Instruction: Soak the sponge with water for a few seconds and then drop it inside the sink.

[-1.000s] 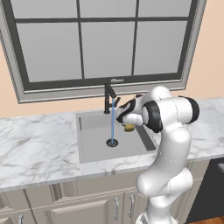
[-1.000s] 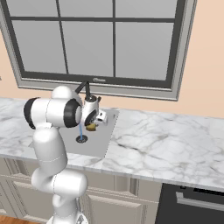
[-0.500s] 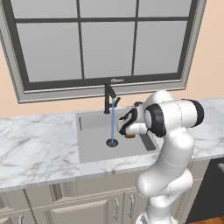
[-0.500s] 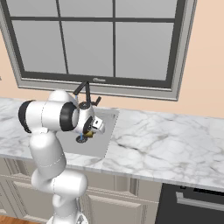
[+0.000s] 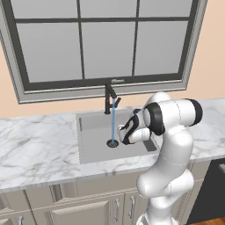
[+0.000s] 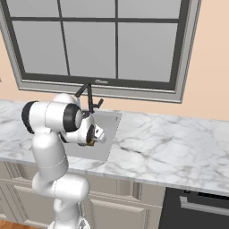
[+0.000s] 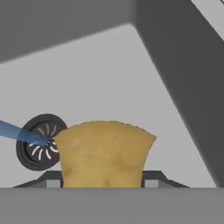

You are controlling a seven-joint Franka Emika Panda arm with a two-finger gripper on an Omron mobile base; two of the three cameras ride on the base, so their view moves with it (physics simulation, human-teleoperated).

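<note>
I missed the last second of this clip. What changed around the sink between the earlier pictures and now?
The gripper, shut on the sponge, has come down a little from beside the faucet toward the front of the sink, still well above the basin floor, to the right of the drain. Nothing was let go. The water keeps running onto the drain, and the base has not moved.

A grey sink (image 5: 94, 151) is set into a white marble countertop (image 5: 35, 151) below a dark-framed window (image 5: 101, 41). A slim black faucet (image 5: 108, 97) stands at the basin's back edge, and a thin blue stream of water (image 5: 113, 121) falls straight down onto the round dark drain (image 5: 112, 143). The white arm (image 5: 169, 132) bends over the basin's right side, its gripper (image 5: 126, 135) high over the basin just right of the stream.
</note>
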